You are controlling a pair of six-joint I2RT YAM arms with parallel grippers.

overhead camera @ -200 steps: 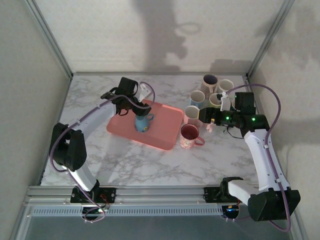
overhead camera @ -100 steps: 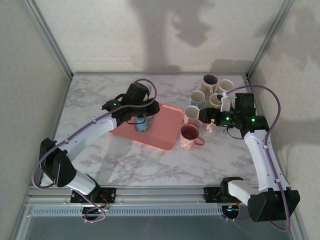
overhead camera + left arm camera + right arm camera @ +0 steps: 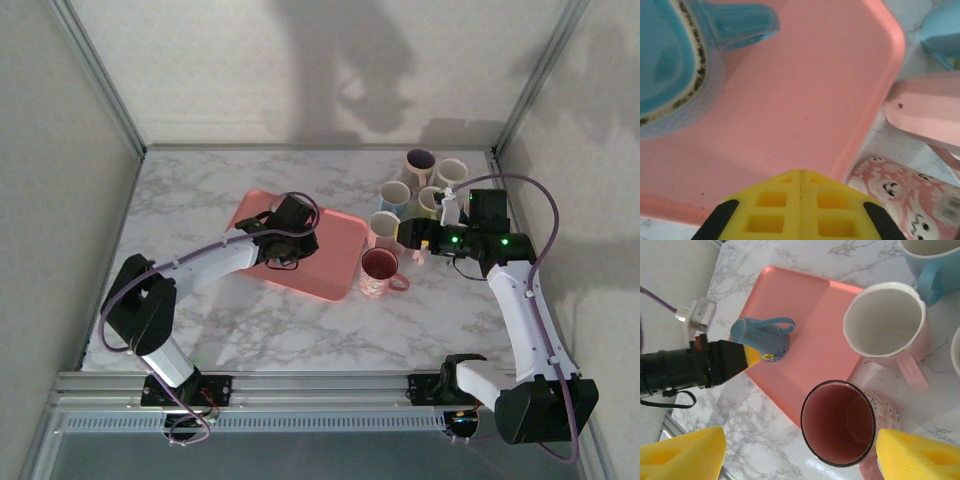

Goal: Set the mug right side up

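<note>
Small blue ceramic mug (image 3: 765, 342) stands, empty, on the pink plastic tray (image 3: 810, 305). Beside it, left gripper (image 3: 800, 175) jaws closed; right gripper (image 3: 408, 236) jaws wide.

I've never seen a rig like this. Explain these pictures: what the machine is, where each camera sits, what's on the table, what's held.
These are two robot arms bolted to the near edge of a marble table, each ending in a yellow-tipped two-finger gripper. One picture looks down from above and behind; the other two come from cameras on each wrist. On the table sit a pink tray with a blue mug on it, and beside it a cluster of mugs. The left gripper is shut beside the blue mug, holding nothing. The right gripper is open above a dark pink mug, also empty.
</note>
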